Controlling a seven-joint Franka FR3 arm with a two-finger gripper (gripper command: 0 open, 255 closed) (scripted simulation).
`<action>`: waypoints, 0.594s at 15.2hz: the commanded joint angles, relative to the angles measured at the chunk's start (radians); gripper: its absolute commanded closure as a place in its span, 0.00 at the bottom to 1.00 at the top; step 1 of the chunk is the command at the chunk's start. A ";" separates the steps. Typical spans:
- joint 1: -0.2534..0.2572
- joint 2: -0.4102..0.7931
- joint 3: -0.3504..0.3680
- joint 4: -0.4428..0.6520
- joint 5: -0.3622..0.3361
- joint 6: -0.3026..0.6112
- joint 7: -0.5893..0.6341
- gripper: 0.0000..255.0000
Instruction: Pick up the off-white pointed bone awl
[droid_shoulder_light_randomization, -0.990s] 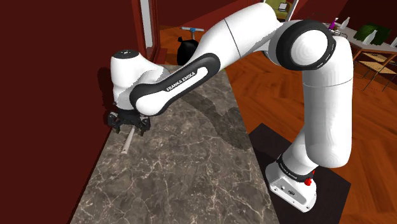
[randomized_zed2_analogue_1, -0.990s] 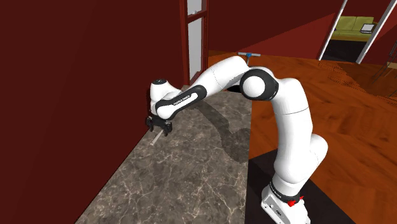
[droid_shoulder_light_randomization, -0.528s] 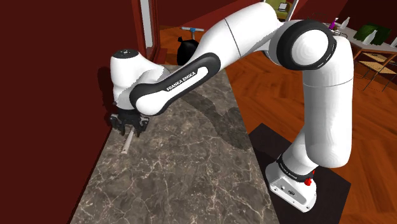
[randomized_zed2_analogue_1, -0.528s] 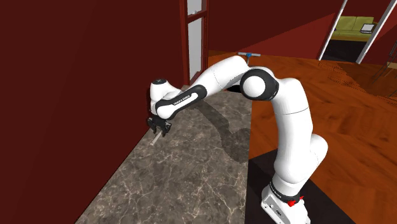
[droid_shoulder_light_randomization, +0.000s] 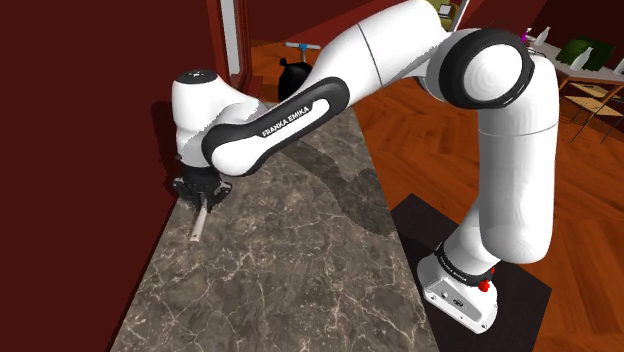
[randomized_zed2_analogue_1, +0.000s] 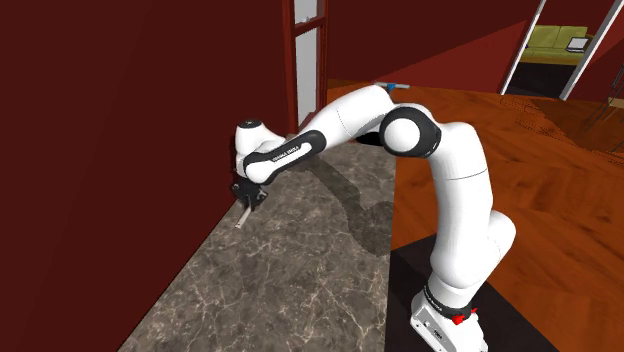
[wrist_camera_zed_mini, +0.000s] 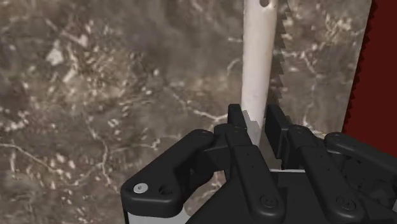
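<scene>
Over by the dark red wall (droid_shoulder_light_randomization: 80, 150), from the shoulder view, the white arm (droid_shoulder_light_randomization: 380, 50) reaches across the marbled bench (droid_shoulder_light_randomization: 300, 260) and bends down steeply. Its black fingers (droid_shoulder_light_randomization: 210, 197) point straight at the stone, close to the bench's wall-side edge. The awl (droid_shoulder_light_randomization: 197, 225), a pale thin stick, runs out from under them towards the near end of the bench. It seems to lie flat on the stone. I would guess the wrist comes straight down because so low and slim a thing can only be pinched from above.

From the second exterior view the fingers (randomized_zed2_analogue_1: 247, 195) are again low at the bench's (randomized_zed2_analogue_1: 300, 280) wall side, with the awl (randomized_zed2_analogue_1: 240, 217) poking out beneath them, parallel to the wall. Taking it across its width keeps the hand clear of the wall just beside it.

Looking along the hand in the wrist view, the two fingers (wrist_camera_zed_mini: 236, 124) stand close together, closing on the awl (wrist_camera_zed_mini: 259, 57) from either side near one end. The rest of the shaft runs away from the hand over the bench (wrist_camera_zed_mini: 114, 83), with the wall (wrist_camera_zed_mini: 382, 63) close beside it. So the grip is not yet made, and what remains, I would judge, is to finish closing, then the lift. A grip so near one end may let the long free part droop or swivel.
</scene>
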 joint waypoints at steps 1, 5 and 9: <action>-0.003 -0.013 0.006 0.008 0.008 -0.019 -0.004 1.00; -0.010 -0.038 0.016 0.026 0.024 -0.061 -0.011 1.00; -0.015 -0.061 0.025 0.048 0.038 -0.104 -0.019 1.00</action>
